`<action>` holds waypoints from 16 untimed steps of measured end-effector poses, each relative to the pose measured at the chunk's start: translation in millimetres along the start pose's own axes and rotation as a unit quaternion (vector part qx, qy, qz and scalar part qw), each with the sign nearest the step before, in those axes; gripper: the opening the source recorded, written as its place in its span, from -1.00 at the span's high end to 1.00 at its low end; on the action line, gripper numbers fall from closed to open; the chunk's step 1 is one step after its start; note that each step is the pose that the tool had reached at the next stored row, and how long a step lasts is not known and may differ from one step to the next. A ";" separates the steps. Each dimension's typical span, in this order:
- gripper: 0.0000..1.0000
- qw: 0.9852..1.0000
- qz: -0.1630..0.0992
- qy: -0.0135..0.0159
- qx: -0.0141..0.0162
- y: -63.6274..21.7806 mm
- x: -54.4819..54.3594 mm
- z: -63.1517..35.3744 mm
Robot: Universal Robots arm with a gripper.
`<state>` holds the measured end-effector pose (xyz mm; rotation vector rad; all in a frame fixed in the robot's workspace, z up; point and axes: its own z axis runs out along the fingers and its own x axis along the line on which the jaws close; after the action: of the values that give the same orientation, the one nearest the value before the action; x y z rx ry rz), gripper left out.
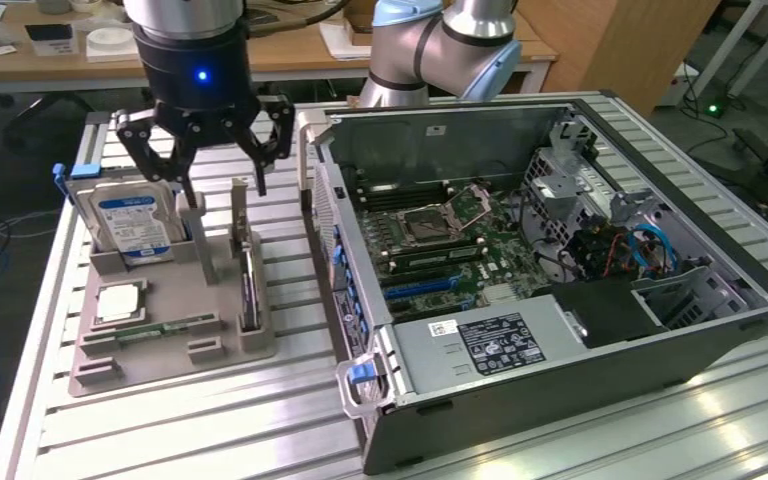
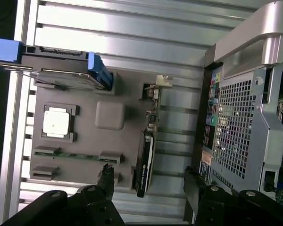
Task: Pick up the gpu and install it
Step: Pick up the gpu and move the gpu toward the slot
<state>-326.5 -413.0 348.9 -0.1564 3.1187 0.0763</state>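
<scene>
A black two-fingered robot gripper [image 1: 228, 195] hangs with its jaws wide apart over a grey moulded plastic tray [image 1: 171, 355]. In the tray's slot, just below, a thin black rectangular gpu [image 1: 247, 275] with a pale metal bracket stands on edge. One finger sits close to the silver, blue-labelled hard drive [image 1: 131, 222], so it could knock that, or pinch the gpu crooked and jam it. Count: one gpu, one hard drive, one square silver processor chip [image 1: 117, 300], one narrow green memory stick [image 1: 157, 328], one open dark computer case [image 1: 558, 400].
</scene>
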 end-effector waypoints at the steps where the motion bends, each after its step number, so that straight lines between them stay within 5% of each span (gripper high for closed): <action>1: -0.41 1.000 0.000 0.000 0.000 -0.1 0.0 1.1; 7: -0.41 0.999 0.034 -0.002 0.001 -1.3 0.2 4.2; 16: -0.41 0.999 0.037 -0.002 0.001 -5.2 -1.0 11.0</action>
<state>-324.8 -417.4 337.7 -0.0407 3.1209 0.0736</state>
